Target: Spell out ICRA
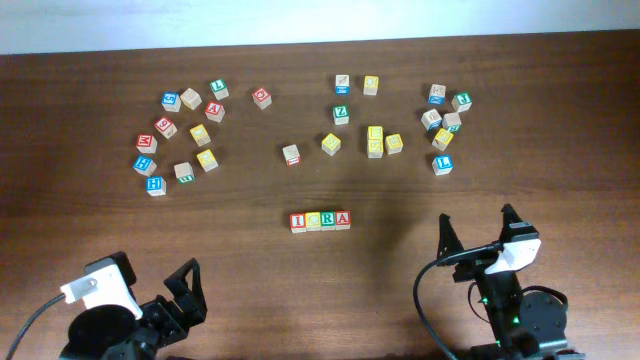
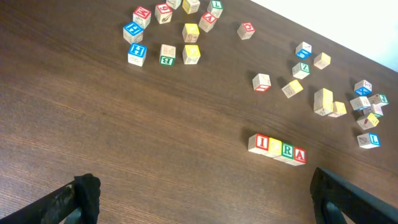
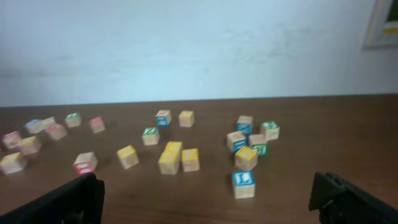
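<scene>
Four letter blocks stand touching in a row (image 1: 320,221) at the table's middle, reading I, C, R, A from left to right. The row also shows in the left wrist view (image 2: 277,149). My left gripper (image 1: 185,290) is open and empty at the front left, well back from the row; its fingers frame bare wood in the left wrist view (image 2: 202,199). My right gripper (image 1: 475,230) is open and empty at the front right, raised and facing the far blocks (image 3: 205,199). The row is out of the right wrist view.
Loose letter blocks lie in a cluster at the back left (image 1: 180,135), a few in the back middle (image 1: 355,125) and a cluster at the back right (image 1: 443,125). A blue L block (image 3: 243,183) is the one closest to my right gripper.
</scene>
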